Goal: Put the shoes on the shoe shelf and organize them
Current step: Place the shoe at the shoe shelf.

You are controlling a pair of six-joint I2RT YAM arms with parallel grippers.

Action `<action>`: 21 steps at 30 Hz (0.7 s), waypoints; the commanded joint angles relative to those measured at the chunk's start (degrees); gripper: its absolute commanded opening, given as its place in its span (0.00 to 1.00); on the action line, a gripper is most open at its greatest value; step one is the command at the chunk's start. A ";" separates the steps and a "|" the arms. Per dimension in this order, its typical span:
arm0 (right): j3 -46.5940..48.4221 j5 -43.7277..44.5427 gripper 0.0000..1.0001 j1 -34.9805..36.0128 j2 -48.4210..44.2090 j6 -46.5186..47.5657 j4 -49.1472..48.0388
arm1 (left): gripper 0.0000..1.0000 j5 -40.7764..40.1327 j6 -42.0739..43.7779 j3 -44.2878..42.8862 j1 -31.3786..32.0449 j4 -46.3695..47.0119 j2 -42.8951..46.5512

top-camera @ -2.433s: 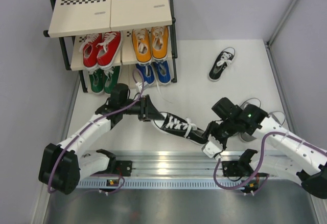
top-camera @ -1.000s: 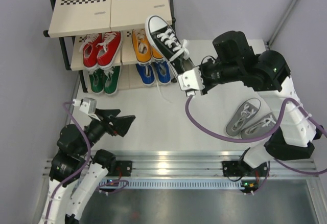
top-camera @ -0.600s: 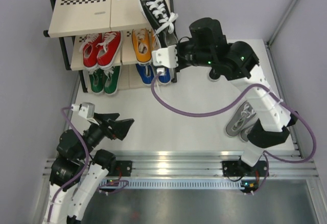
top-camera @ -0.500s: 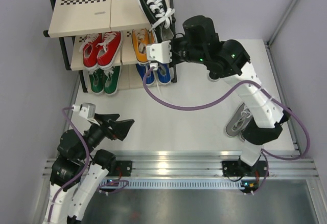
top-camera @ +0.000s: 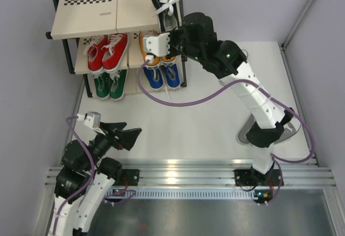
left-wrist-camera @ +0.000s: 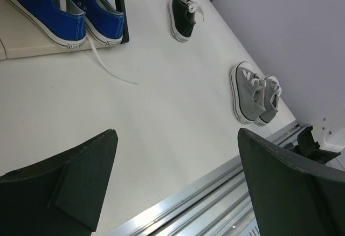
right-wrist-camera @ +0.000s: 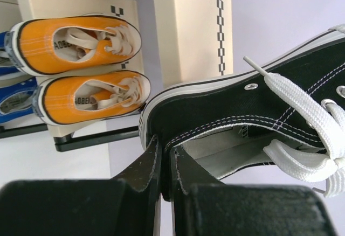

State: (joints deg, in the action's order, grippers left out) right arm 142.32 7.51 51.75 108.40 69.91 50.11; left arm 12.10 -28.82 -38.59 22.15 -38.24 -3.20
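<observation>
My right arm [top-camera: 253, 96] reaches to eleven o'clock, right gripper [right-wrist-camera: 166, 155] pinching the black shoe [right-wrist-camera: 226, 106] over the shoe shelf [top-camera: 86, 9]; left gripper [left-wrist-camera: 175, 139] gapes. White table [top-camera: 205, 123], grey walls [top-camera: 226, 4].

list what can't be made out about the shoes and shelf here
- Black shoe toe: cut off by the top edge, top view; by the right edge, right wrist view.
- Grey pair: mostly behind the right arm, top view.
- Green pair: far ends under the middle board, top view.
</observation>
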 commanded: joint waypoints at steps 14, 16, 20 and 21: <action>3.84 2.86 0.07 -1.21 1.64 1.37 -14.16 | 0.98 0.56 -2.03 0.97 -0.09 0.62 1.88; 3.66 2.51 0.09 -1.38 1.64 1.37 -14.16 | 0.98 0.56 -2.12 0.97 -0.18 0.62 1.88; 3.58 1.90 0.11 -1.82 1.73 1.11 -14.16 | 0.98 0.47 -2.12 0.97 -0.18 0.62 1.88; 3.66 1.81 0.11 -1.82 1.73 1.02 -14.25 | 0.98 0.47 -2.12 0.97 -0.18 0.62 1.88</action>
State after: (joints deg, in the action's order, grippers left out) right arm 142.63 8.71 50.83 110.85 70.39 45.30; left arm 12.14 -30.35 -37.76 22.15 -38.26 -1.98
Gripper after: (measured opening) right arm 0.106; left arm 0.983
